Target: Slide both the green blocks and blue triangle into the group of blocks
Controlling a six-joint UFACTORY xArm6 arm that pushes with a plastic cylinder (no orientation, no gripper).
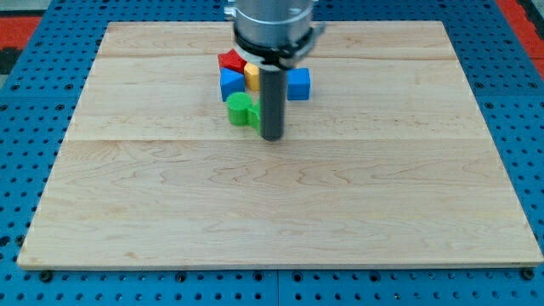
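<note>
My tip rests on the wooden board, right beside the green blocks. A round-topped green block sits just left of the rod, with a second green block partly hidden behind the rod. Above them lies a cluster: a red block, a yellow block, a blue block on the left and a blue block on the right of the rod. The left blue block is the triangle. The greens touch the cluster's lower edge.
The board sits on a blue perforated table. The arm's grey body hangs over the board's top centre and hides part of the cluster.
</note>
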